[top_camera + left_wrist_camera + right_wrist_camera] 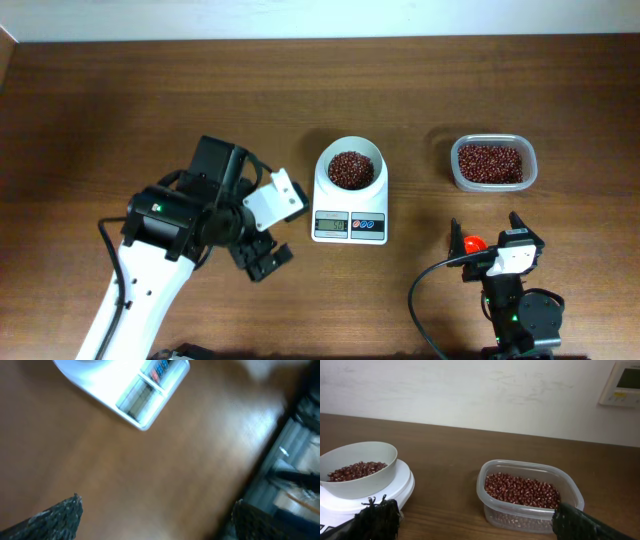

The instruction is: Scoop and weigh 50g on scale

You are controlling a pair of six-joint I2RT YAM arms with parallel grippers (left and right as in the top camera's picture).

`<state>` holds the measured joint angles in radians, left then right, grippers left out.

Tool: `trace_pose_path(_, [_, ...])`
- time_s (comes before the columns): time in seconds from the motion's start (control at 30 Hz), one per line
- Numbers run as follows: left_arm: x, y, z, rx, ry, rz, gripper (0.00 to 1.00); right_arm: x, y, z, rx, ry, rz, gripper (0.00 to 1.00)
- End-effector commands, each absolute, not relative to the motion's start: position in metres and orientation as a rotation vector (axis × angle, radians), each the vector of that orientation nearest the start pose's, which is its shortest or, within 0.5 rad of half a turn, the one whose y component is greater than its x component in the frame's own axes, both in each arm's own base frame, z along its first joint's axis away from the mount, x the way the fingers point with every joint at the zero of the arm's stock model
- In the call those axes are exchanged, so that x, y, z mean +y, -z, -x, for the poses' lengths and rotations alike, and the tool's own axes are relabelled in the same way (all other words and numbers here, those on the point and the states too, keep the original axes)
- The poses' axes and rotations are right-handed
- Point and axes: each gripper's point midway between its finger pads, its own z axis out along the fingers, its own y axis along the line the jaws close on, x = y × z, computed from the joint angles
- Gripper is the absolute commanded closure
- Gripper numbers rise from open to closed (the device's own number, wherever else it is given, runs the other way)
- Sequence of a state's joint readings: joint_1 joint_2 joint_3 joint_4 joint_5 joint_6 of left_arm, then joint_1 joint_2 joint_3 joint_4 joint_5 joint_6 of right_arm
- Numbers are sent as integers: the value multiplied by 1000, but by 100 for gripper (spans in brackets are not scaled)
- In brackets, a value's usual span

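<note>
- The left gripper point(263, 256) sits left of centre in the lower half of the overhead view, just left of the scale point(350, 222). Its fingers point(56, 517) stand wide apart at the bottom corners of the left wrist view. Only bare table point(150, 470) lies between them, and they hold nothing.
- The right gripper point(486, 232) is at the lower right of the overhead view, below the clear tub point(492, 163) of red beans. Its fingers point(580, 524) are spread wide and clamp nothing.
- A small red object point(474, 243) shows between the right fingers, close to the gripper's body. What it is, and whether it touches them, cannot be told.
- The scale stands mid-frame in the overhead view, with its display toward the bottom edge. The white bowl point(351, 168) on top holds red beans.
- In the right wrist view the bowl is at the left and the tub at centre-right, apart.
</note>
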<state>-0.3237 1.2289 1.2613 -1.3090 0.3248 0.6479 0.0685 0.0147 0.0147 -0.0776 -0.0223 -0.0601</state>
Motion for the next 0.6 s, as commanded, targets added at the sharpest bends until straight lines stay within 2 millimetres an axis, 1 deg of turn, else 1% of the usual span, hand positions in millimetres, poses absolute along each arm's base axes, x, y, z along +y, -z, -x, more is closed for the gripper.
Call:
trace_pose_path(0.0, [-118, -197, -189, 2523, 404, -1393, 1, 20, -156, -245, 1643, -17, 122, 1])
trace_pose_path(0.03, [-115, -197, -181, 2563, 418, -1375, 1, 20, -156, -245, 1643, -17, 122, 1])
trace_pose_path(0.07, [-114, -199, -177, 2607, 427, -1304, 1, 20, -156, -245, 1643, -16, 122, 1])
trace_pose_path(0.13, [-114, -204, -176, 2661, 438, -1145, 1, 20, -156, -245, 1643, -17, 122, 1])
trace_pose_path(0.17, [-113, -208, -175, 2657, 436, -1106, 1, 20, -156, -245, 1643, -16, 122, 1])
trace_pose_path(0.27, [-110, -223, -167, 2577, 410, -1089, 1, 20, -156, -245, 1643, -16, 122, 1])
trace_pose_path(0.43, [-81, -248, -154, 2415, 187, -1014, 1, 20, -156, -245, 1643, -16, 122, 1])
trace_pose_path(0.47, [-78, -251, -152, 2385, 172, -990, 1, 20, -156, -245, 1643, -17, 122, 1])
trace_pose_path(0.5, [-76, -254, -152, 2354, 165, -963, 1, 20, -156, -245, 1643, -16, 122, 1])
trace_pose_path(0.57, [-75, -260, -158, 2259, 162, -894, 1, 20, -156, -245, 1643, -16, 122, 1])
